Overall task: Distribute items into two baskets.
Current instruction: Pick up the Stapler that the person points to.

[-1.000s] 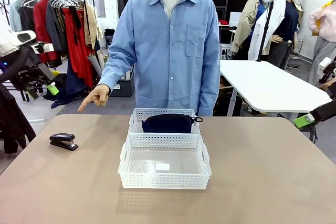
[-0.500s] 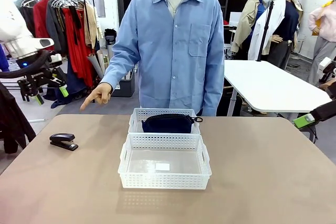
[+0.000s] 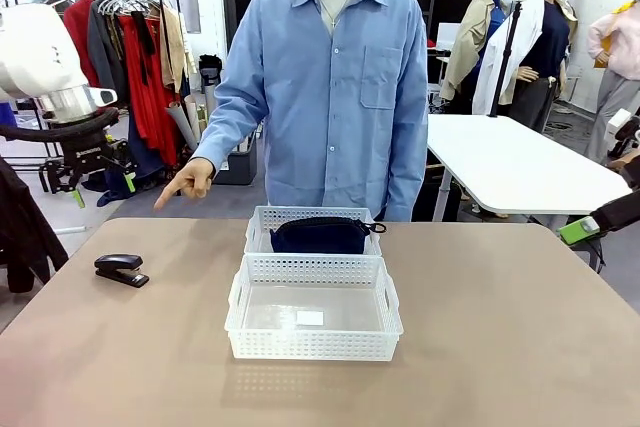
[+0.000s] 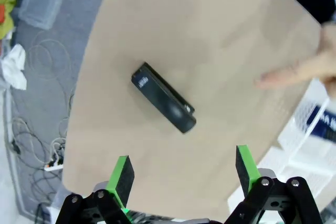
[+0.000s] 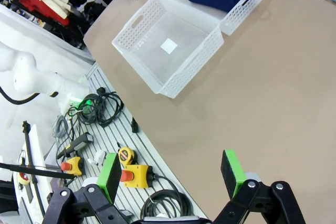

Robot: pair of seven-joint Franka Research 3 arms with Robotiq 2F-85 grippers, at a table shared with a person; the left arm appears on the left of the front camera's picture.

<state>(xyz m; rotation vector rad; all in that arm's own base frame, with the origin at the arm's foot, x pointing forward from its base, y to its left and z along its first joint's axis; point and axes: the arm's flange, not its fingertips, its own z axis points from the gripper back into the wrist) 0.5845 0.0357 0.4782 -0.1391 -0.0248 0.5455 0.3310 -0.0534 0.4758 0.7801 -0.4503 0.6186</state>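
**Front view: stapler lies loose on the table, pouch sits in the far basket**

The black stapler (image 3: 121, 269) lies on the table (image 3: 500, 327) at its left side, well apart from both baskets. The navy pouch (image 3: 320, 236) lies in the smaller basket (image 3: 258, 237), nearly spanning its width. The larger basket (image 3: 310, 345) touches it on the near side and holds only a small white label (image 3: 310, 318) on its floor; no writing on it can be read. In the left wrist view a pale mark at one end of the stapler is too small to read, and blue-and-white print at the right edge is blurred.

The person's hand (image 3: 188, 183) points down toward the stapler's side of the table. The left gripper (image 4: 184, 166) hovers above the stapler with its jaws wide apart and empty. The right gripper (image 5: 172, 174) is also spread wide and empty, off the table's right side.

Since a second ago the left arm has swung down and turned. The stapler, pouch, baskets and pointing hand have not moved.
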